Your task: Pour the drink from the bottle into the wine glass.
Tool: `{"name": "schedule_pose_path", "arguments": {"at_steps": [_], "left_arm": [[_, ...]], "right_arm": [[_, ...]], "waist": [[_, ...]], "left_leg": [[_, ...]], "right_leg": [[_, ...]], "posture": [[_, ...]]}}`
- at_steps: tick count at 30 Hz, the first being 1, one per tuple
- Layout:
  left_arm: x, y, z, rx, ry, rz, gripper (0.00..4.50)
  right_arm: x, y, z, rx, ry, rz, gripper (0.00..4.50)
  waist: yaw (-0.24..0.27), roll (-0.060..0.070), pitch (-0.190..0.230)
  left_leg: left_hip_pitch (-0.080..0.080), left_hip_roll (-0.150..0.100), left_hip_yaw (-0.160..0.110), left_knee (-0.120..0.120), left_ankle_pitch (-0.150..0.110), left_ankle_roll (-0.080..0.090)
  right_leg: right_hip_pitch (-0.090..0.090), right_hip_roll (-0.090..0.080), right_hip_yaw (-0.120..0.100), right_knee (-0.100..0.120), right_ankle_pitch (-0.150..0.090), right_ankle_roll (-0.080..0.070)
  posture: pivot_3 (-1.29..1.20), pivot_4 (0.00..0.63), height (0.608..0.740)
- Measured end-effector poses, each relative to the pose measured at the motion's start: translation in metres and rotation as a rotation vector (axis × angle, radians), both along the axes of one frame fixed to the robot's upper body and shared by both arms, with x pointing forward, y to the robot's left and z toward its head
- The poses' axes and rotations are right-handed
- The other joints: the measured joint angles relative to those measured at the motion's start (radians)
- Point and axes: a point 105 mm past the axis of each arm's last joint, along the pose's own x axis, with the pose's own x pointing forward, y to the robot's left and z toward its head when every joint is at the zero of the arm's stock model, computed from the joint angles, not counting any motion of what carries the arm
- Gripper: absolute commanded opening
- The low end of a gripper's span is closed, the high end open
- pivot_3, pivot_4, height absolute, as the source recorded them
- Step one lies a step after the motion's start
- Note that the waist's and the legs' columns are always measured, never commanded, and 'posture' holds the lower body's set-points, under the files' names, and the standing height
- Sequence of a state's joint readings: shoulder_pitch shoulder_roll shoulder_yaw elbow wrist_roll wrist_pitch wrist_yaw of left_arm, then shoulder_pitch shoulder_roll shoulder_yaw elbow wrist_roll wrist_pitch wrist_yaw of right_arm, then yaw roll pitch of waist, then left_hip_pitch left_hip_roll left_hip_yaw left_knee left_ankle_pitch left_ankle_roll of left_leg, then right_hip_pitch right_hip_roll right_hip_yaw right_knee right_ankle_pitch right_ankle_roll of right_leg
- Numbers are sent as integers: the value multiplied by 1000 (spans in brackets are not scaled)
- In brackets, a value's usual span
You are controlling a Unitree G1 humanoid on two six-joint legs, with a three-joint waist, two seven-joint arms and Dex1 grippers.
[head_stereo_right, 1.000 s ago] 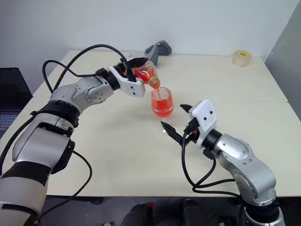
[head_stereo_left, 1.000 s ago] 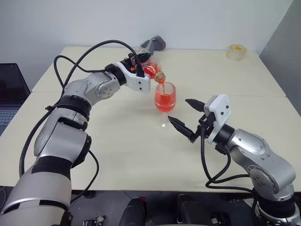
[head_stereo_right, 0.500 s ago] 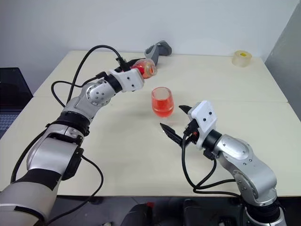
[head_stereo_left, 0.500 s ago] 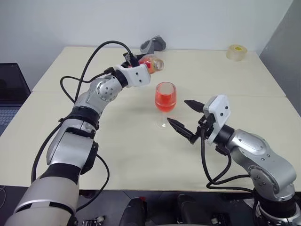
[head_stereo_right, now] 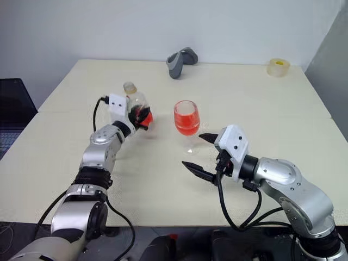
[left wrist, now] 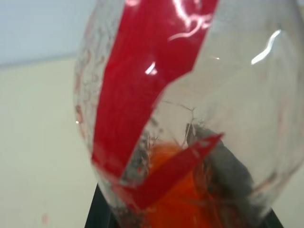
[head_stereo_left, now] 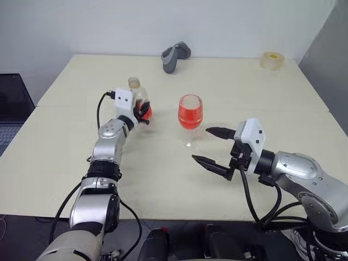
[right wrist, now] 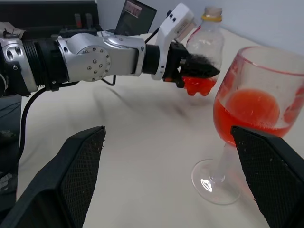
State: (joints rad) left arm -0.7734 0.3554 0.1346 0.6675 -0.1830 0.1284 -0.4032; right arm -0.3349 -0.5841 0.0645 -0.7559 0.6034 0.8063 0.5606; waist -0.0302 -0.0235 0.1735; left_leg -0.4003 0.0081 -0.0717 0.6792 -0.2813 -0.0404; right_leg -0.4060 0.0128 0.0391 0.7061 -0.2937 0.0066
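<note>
The bottle [head_stereo_left: 139, 99] stands upright to the left of the wine glass [head_stereo_left: 190, 111], low over the table, with my left gripper [head_stereo_left: 144, 112] shut on its lower body. A little red drink [left wrist: 183, 192] sits at the bottle's bottom, and the red label band shows close up in the left wrist view. The bottle does not touch the table. The wine glass stands upright on its foot, its bowl about half full of red drink [right wrist: 247, 111]. My right gripper [head_stereo_left: 200, 143] is open just right of the glass's foot, its fingers [right wrist: 64, 180] spread wide and touching nothing.
A grey hand-held device [head_stereo_left: 175, 55] lies at the table's far edge, and a tape roll [head_stereo_left: 272, 60] sits at the far right corner. A dark laptop [head_stereo_left: 11, 106] stands off the table's left side. A seam [head_stereo_left: 304, 110] crosses the tabletop.
The left arm has rolled the bottle from tilted over the glass to upright and carried it left and down, away from the glass. The right gripper has stayed open near the glass.
</note>
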Motion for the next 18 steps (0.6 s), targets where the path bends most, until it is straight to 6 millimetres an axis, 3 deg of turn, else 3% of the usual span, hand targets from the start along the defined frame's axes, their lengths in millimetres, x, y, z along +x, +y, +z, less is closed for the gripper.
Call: {"name": "schedule_pose_path", "arguments": {"at_steps": [8, 13, 18], "left_arm": [[1, 8, -8, -62, 56, 47, 1042], [1, 10, -18, 0, 79, 58, 1042], [0, 9, -18, 78, 46, 58, 2714]], "right_arm": [[1, 3, -1, 1, 7, 24, 4500], [1, 4, -2, 0, 13, 32, 4500], [0, 5, -4, -4, 19, 41, 4500]], "waist": [[3, -1, -1], [3, -1, -1], [3, -1, -1]], "left_leg": [[0, 0, 0, 0, 0, 0], [0, 0, 0, 0, 0, 0], [0, 0, 0, 0, 0, 0]], "right_leg": [[1, -1, 0, 0, 0, 0], [0, -1, 0, 0, 0, 0], [1, -1, 0, 0, 0, 0]], "posture": [[0, 150, 740], [0, 150, 740], [0, 150, 740]]}}
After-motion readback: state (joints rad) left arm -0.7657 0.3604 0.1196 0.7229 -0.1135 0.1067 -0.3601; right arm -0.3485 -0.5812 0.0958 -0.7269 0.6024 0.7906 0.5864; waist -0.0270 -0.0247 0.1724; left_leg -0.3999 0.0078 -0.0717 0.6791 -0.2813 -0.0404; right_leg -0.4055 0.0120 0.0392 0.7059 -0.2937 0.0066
